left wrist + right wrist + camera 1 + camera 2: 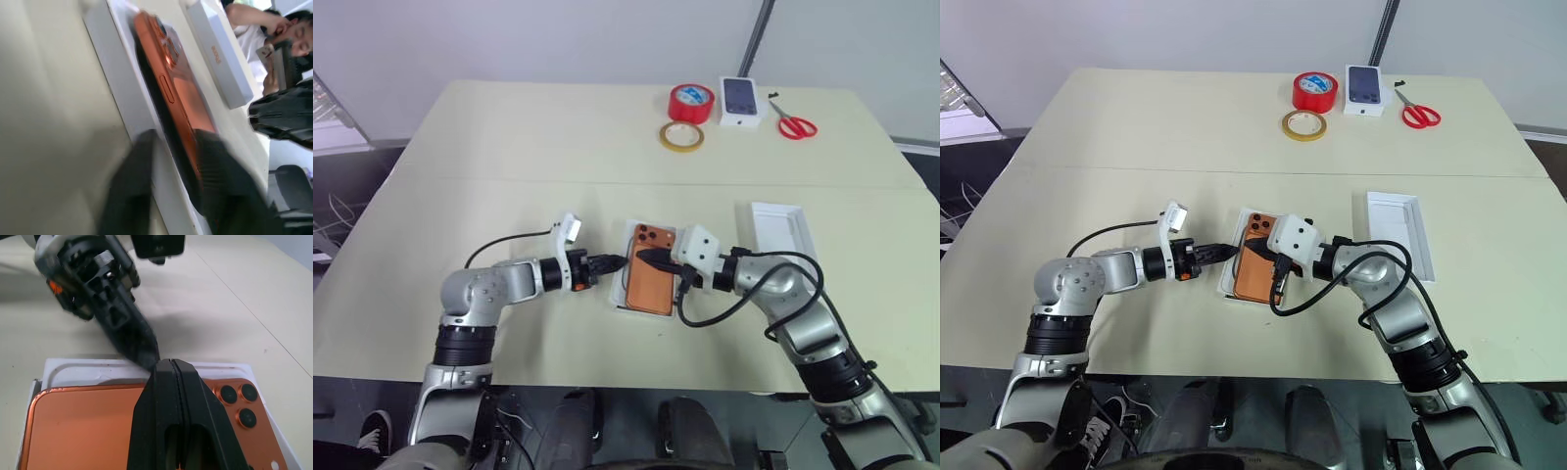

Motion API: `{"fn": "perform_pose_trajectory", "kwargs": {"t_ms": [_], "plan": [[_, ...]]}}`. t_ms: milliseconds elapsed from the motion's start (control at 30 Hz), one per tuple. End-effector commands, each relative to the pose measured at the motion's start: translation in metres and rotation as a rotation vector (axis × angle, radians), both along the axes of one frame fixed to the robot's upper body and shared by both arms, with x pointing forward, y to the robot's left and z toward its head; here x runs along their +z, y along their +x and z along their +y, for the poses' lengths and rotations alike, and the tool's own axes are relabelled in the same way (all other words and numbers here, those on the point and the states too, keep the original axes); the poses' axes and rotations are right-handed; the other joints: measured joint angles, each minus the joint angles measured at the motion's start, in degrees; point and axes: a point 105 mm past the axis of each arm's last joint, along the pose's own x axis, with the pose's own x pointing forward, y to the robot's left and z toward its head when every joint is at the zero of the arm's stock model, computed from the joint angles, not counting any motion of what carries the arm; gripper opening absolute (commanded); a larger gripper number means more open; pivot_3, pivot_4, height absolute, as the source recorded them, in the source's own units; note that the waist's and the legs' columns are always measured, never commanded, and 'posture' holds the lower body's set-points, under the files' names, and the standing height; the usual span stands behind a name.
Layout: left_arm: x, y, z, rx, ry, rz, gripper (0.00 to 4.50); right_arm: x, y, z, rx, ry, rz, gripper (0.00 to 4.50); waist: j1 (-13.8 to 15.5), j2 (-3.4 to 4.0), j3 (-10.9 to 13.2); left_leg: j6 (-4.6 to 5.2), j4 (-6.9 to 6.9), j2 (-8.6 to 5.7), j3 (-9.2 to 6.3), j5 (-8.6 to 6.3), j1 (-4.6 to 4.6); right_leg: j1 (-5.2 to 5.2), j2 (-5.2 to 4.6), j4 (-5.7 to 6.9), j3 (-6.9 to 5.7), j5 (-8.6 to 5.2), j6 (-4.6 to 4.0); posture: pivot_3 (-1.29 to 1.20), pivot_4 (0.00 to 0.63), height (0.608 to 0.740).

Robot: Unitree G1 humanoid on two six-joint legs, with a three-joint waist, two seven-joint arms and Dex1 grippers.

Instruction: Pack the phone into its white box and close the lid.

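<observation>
The orange phone (652, 282) lies back up, camera lenses at the far end, on the white box (620, 297) near the table's front middle. My left gripper (612, 262) reaches in from the left. In the left wrist view its fingers (134, 181) are still apart at the phone's (171, 83) long left edge just over the box rim (122, 93). My right gripper (171, 363) comes from the right, shut with nothing between its fingers, and its tip sits over the phone's (83, 426) back beside the left gripper's tip. The white lid (779, 229) lies open side up to the right.
At the table's far side are a red tape roll (690, 102), a yellow tape roll (680, 136), a small white box with a phone picture (740, 100) and red scissors (795, 125). A person (288, 29) sits by the table.
</observation>
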Motion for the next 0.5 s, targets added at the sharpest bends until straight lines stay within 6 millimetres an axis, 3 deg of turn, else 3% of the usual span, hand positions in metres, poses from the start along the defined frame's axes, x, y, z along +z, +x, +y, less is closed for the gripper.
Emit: {"fn": "perform_pose_trajectory", "kwargs": {"t_ms": [33, 233, 500], "plan": [[0.015, -0.002, 0.006, -0.022, -0.022, -0.047, 0.05, 0.008, 0.001, -0.004, -0.008, 0.016, -0.037, 0.0, -0.03, 0.0, 0.0, 0.0, -0.01, 0.0, 0.0, 0.0, 0.0, 0.0, 0.0, 0.0, 0.0, 0.0, 0.0, 0.0, 0.15, 0.728], [0.011, -0.003, 0.006, -0.031, 0.022, -0.056, 0.05, 0.008, 0.001, -0.003, -0.008, 0.018, -0.038, 0.0, -0.01, 0.0, 0.0, 0.0, -0.01, 0.0, 0.0, 0.0, 0.0, 0.0, 0.0, 0.0, 0.0, 0.0, 0.0, 0.0, 0.15, 0.728], [0.004, -0.012, -0.017, -0.084, -0.031, 0.038, 0.05, 0.01, 0.004, -0.003, -0.013, 0.018, -0.048, 0.0, 0.2, 0.0, 0.0, 0.02, 0.01, 0.0, 0.0, -0.01, 0.0, 0.01, -0.02, -0.01, 0.0, 0.0, 0.0, 0.0, 0.15, 0.728]]}}
